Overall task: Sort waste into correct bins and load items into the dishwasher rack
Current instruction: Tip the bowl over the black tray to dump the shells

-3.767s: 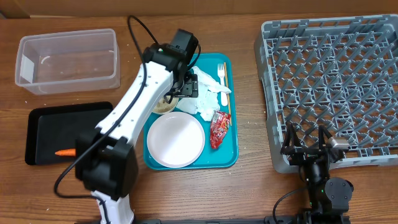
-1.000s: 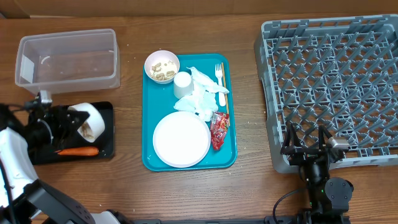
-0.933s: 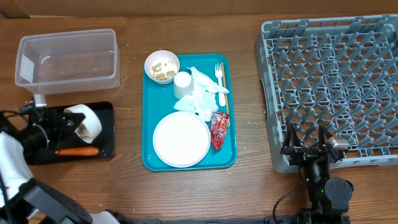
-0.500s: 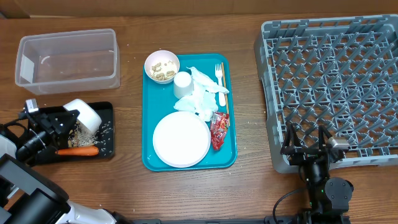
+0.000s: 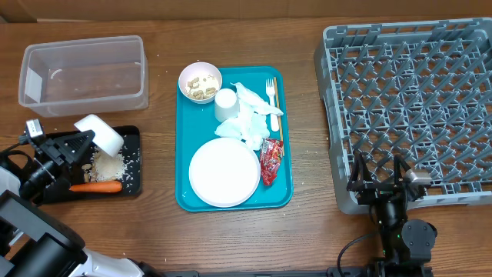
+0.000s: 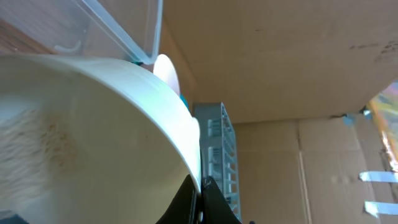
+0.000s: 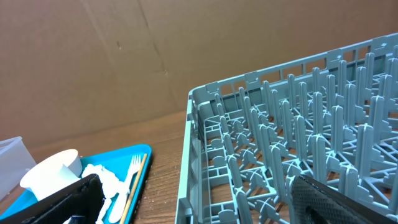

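Overhead, the left fingers (image 5: pixel 79 141) are clamped on the rim of a white bowl (image 5: pixel 100 132), which is tipped over the black tray (image 5: pixel 46 196) at nine o'clock on the tabletop (image 5: pixel 307 231). Rice (image 5: pixel 108 165) and a carrot (image 5: pixel 96 186) lie in that tray, with the clear tub (image 5: pixel 83 104) at its twelve. The right fingers (image 5: pixel 357 177) stand wide apart and empty at five o'clock, by the dishwasher rack (image 5: pixel 415 92). Left wrist: the fingers pinch the bowl's edge at six o'clock. Right wrist: the parted fingers flank the rack, and the teal tray (image 7: pixel 118 152) sits at eight o'clock.
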You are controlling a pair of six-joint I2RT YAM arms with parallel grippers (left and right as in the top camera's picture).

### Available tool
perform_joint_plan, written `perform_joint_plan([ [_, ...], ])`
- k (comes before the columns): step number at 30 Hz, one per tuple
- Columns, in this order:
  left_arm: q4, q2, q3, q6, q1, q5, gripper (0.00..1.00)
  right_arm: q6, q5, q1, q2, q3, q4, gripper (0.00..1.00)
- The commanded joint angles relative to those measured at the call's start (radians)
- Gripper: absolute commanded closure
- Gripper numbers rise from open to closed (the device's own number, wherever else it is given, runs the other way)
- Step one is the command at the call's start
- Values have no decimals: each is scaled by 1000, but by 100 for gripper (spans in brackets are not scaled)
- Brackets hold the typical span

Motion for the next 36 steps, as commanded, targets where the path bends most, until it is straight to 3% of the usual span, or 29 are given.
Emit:
perform_joint_plan([
  [1,44,10,-5,-11,9,61,96,1,6,-6,-8,-10,4,0],
  [5,35,10,-5,-35,14,77,96,1,6,-6,-8,-10,4,0],
  [9,33,10,-5,-103,16,-26,96,1,6,-6,-8,-10,4,0],
  [12,3,10,-5,-34,15,-49,96,1,6,-6,-8,-10,4,0],
  [18,-11,10,-5,-19,16,36,96,1,6,-6,-8,-10,4,0],
  [21,3,10,-5,-120,18,-21,96,1,6,-6,-8,-10,4,0],
  [24,-61,9,-4,26,13,97,96,1,6,-6,-8,-10,4,0],
  [26,-35,9,-4,-47,14,41,96,1,6,-6,-8,-10,4,0],
  [33,-53,8,-4,23,14,-2,96,1,6,-6,-8,-10,4,0],
  [35,-70,8,-4,-51,14,6,96,1,6,-6,-8,-10,4,0],
  [36,-86,5,-2,-20,13,15,95,1,6,-6,-8,-10,3,0],
])
